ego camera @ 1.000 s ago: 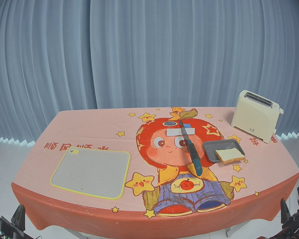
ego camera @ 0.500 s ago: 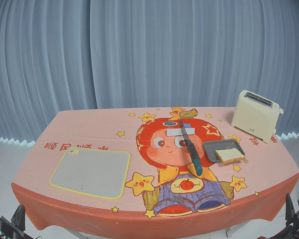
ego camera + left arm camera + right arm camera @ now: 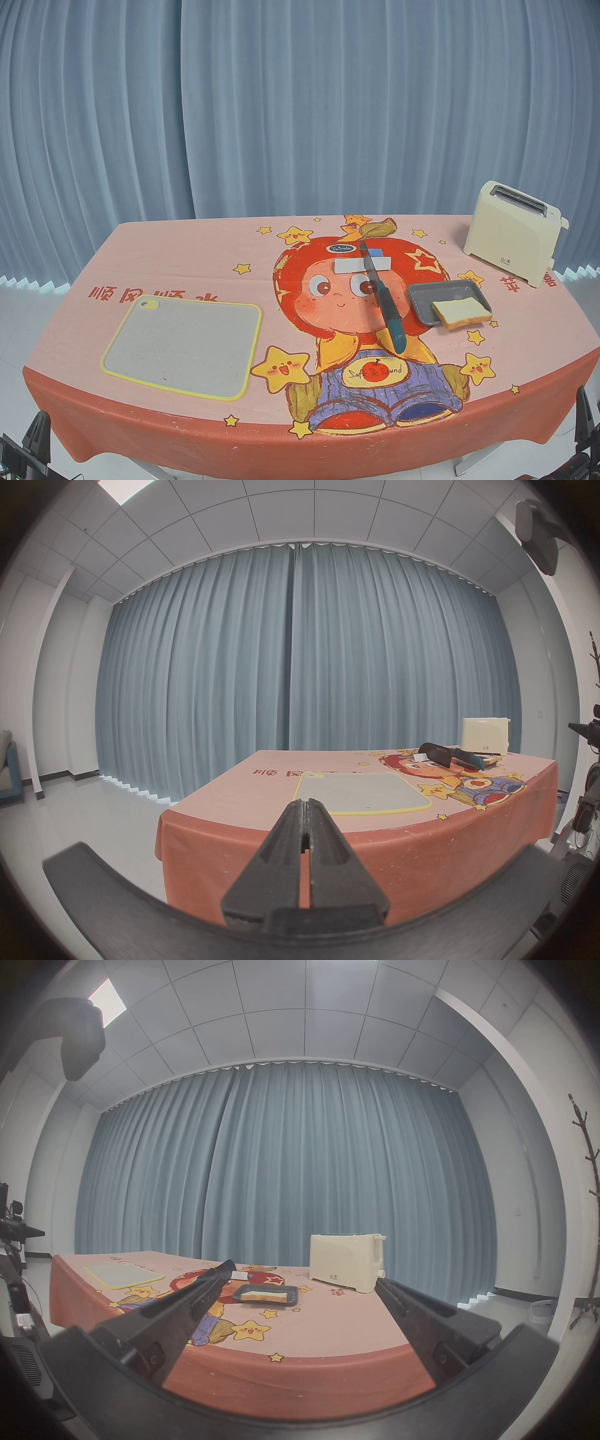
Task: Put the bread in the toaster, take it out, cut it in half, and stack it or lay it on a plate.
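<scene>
Your right tool hangs released off the near edge of the table, well apart from the bread, which lies on the grey tray near the toaster. Your left tool is clenched, empty.

Matte black left gripper, tapered wedge fingers, black right gripper, small screw heads near its finger bases

toaster: slot interior lying unseen | tray: near corner being covered by bread | left gripper, right gripper: being cropped at head view's lower corners
</scene>
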Controlling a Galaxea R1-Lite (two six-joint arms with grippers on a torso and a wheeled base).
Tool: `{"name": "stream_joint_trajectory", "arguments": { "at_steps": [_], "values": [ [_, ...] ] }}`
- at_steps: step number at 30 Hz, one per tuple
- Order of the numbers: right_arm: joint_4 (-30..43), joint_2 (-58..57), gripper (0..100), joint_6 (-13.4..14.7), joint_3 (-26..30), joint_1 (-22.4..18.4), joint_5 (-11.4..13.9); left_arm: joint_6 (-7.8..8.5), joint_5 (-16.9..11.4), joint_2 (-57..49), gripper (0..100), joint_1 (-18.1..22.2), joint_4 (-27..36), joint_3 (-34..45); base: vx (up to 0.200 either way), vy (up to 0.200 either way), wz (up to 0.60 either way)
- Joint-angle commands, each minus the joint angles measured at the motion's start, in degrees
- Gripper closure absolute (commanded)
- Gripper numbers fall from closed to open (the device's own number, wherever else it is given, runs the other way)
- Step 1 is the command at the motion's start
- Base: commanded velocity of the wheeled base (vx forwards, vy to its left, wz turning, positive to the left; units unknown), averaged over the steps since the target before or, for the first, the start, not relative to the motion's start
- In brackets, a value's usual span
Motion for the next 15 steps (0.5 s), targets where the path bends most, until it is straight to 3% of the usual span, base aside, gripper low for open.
{"name": "stream_joint_trajectory", "arguments": {
  "at_steps": [1, 12, 15],
  "values": [
    [0.29, -0.88, 0, 0.22, -1.12, 0.00, 1.14, -0.02, 0.04, -0.93, 100, 0.04, -0.02, 1.01, 0.000, 0.000, 0.00],
    [0.38, 3.26, 0, 0.31, -4.11, 0.18, 1.49, -0.02, -0.05, -0.93, 100, 0.04, -0.02, 1.01, 0.000, 0.000, 0.00],
    [0.38, 4.31, 0, 1.98, -4.11, 0.35, 2.02, -0.02, 0.04, -0.93, 100, 0.04, -0.02, 1.01, 0.000, 0.000, 0.00]
  ]
}}
